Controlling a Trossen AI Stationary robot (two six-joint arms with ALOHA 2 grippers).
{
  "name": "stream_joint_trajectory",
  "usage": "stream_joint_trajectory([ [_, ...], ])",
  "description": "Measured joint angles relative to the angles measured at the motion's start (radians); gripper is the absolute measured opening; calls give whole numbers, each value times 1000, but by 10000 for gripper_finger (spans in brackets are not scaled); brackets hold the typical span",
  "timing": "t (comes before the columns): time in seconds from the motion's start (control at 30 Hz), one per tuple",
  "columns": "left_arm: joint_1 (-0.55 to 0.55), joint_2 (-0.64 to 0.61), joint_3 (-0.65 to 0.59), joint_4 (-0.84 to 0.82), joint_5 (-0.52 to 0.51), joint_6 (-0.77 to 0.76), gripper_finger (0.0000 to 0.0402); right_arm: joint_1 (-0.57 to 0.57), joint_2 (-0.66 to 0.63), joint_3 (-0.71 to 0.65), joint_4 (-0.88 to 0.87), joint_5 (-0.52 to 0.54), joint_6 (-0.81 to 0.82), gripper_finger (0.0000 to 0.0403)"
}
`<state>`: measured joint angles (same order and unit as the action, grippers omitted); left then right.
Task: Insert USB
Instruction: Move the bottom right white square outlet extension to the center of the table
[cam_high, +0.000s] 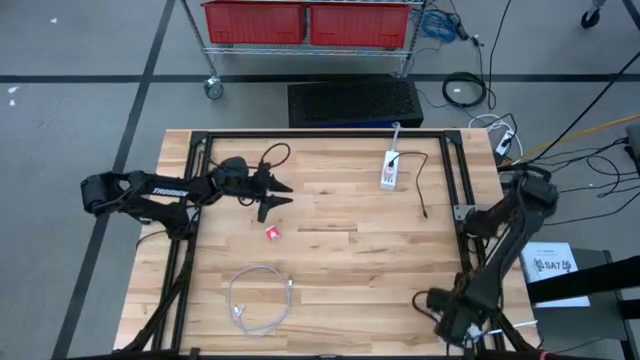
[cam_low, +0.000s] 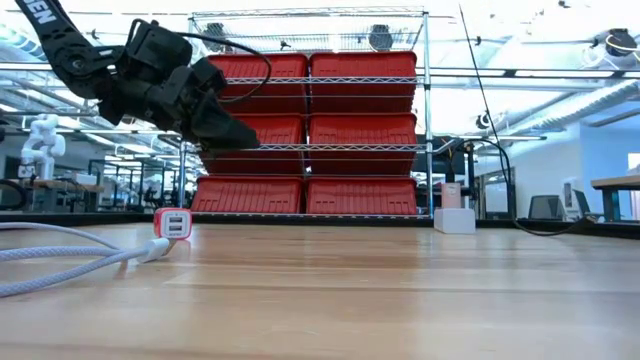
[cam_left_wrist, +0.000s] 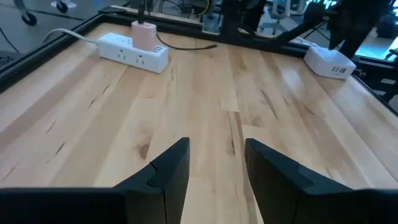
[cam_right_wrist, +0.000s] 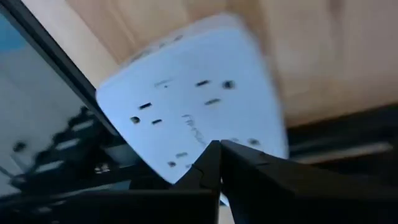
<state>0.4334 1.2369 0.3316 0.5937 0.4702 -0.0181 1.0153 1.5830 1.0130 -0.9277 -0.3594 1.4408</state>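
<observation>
A small red USB charger (cam_high: 272, 233) with a white port face (cam_low: 173, 224) stands on the wood at table centre-left. A white USB cable (cam_high: 258, 300) lies coiled nearer the near edge, its plug end (cam_low: 150, 250) resting on the table short of the charger. My left gripper (cam_high: 276, 198) hovers open above the table just beyond the charger, raised clear in the low view (cam_low: 225, 130). Its wrist view looks past the open fingers (cam_left_wrist: 214, 168) at bare wood. My right gripper (cam_high: 440, 308) is shut at the near right corner, its fingers (cam_right_wrist: 217, 152) pointing at a white outlet block (cam_right_wrist: 186, 99). My right gripper's shut fingertips (cam_right_wrist: 214, 155) overlap the edge of the white outlet block (cam_right_wrist: 199, 134) in its wrist view. I cannot tell whether they touch it.
A white power strip (cam_high: 390, 168) with a pink plug (cam_left_wrist: 144, 34) lies near the far edge, and a black cord (cam_high: 420, 185) trails from it. A white box (cam_left_wrist: 329, 61) sits by the right rail. Black frame rails (cam_high: 455, 170) border the table. Bare wood lies across the centre.
</observation>
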Motion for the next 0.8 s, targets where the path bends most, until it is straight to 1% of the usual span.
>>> stream_joint_trajectory([
  [0.17, -21, 0, 0, -3, -13, 0, 161, -10, 136, 8, 54, -73, -92, 1],
  [0.23, -31, 0, 0, -10, -35, 0, 161, -37, 161, 11, 78, -107, -129, 1],
  [0.3, -46, 0, 0, -8, -38, 0, 161, -75, 174, 10, 71, -133, -168, 1],
  [0.43, -81, 0, 0, -10, -62, 2, 161, -155, 180, 7, 45, -143, -262, 1],
  [0.67, -145, 0, 0, -33, -112, 8, 161, -277, 179, 4, 48, -137, -389, 0],
  [0.8, -173, 0, 0, -61, -156, 10, 161, -326, 179, 7, 57, -132, -449, 0],
])
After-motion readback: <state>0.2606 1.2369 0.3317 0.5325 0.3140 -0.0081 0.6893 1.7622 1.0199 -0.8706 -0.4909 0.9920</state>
